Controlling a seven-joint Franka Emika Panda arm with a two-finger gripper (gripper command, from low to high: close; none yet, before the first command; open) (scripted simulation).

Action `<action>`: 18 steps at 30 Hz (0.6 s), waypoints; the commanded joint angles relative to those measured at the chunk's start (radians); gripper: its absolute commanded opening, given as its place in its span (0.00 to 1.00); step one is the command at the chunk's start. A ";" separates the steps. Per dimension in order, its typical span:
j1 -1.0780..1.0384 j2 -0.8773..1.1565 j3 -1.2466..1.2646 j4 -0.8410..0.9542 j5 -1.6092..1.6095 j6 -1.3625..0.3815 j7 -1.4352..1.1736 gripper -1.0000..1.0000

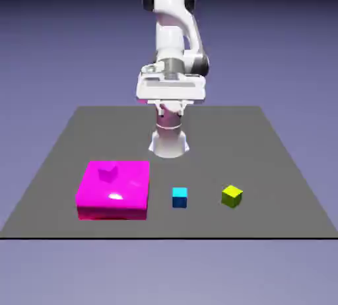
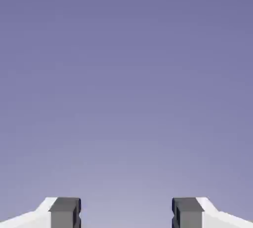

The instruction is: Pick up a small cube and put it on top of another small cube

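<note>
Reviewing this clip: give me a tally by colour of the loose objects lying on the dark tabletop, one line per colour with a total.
Magenta: 2 (the big flat block and the small cube on it)
Blue: 1 (a small cube)
Yellow-green: 1 (another small cube)
Total: 4
</note>
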 commanded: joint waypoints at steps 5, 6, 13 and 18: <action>-0.181 0.153 0.176 0.018 0.175 -0.073 0.204 0.50; -0.217 0.184 0.212 0.022 0.210 -0.088 0.245 0.50; -0.471 0.398 0.458 0.047 0.456 -0.191 0.531 0.50; -0.652 0.552 0.634 0.065 0.631 -0.264 0.736 0.50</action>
